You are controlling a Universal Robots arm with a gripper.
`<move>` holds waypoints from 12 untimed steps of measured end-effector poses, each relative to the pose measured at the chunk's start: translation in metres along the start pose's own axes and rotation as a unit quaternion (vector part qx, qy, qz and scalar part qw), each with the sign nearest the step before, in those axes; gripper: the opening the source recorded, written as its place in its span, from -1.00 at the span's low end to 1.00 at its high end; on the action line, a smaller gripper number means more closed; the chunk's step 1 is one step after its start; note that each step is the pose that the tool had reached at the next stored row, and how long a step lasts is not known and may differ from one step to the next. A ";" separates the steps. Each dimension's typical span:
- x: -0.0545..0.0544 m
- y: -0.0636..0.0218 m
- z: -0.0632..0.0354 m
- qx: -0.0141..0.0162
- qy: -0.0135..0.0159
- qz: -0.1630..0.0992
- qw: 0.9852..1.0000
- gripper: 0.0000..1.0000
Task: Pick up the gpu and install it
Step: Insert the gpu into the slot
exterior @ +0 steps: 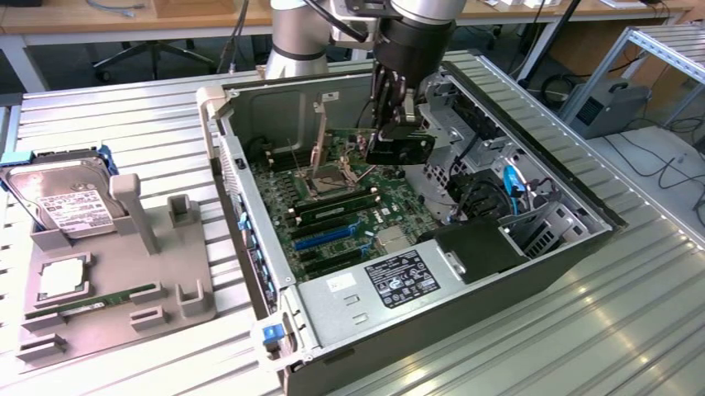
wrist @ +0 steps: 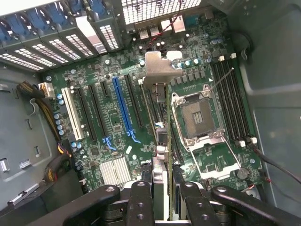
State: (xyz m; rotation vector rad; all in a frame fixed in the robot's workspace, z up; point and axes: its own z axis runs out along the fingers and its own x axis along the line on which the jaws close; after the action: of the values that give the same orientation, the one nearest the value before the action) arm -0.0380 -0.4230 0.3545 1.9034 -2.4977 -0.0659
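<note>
The gpu [exterior: 399, 150], a thin card with a black face, hangs upright inside the open computer case [exterior: 573, 219], above the green motherboard [exterior: 330, 206]. My gripper [exterior: 395, 124] reaches down from above and is shut on the card's upper edge. In the wrist view I see the gpu [wrist: 168, 141] edge-on between my fingers [wrist: 141, 202], with its silver bracket [wrist: 162, 68] at the far end. It hovers over the board between the blue expansion slot [wrist: 123, 110] and the open processor socket [wrist: 200, 117], not touching any slot.
The case lies on its side on a metal-slat table. At the exterior view's left, a grey fixture tray [exterior: 165, 272] holds a silver hard drive [exterior: 66, 198], a processor [exterior: 61, 276] and a green memory stick [exterior: 94, 299]. Drive cages and cables [exterior: 507, 190] crowd the case's right side.
</note>
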 end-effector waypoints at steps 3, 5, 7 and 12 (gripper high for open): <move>0.000 0.0000 0.0001 0.000 0.000 -0.002 1.000 -0.46; 0.000 0.0000 0.0001 0.000 0.000 -0.003 1.000 -0.46; 0.000 0.0000 0.0002 0.000 0.000 -0.004 1.000 -0.46; 0.000 0.0000 0.0003 0.000 0.000 -0.007 1.000 -0.46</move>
State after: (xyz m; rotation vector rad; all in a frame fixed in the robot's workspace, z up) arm -0.0380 -0.4230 0.3542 1.9201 -2.4845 -0.0659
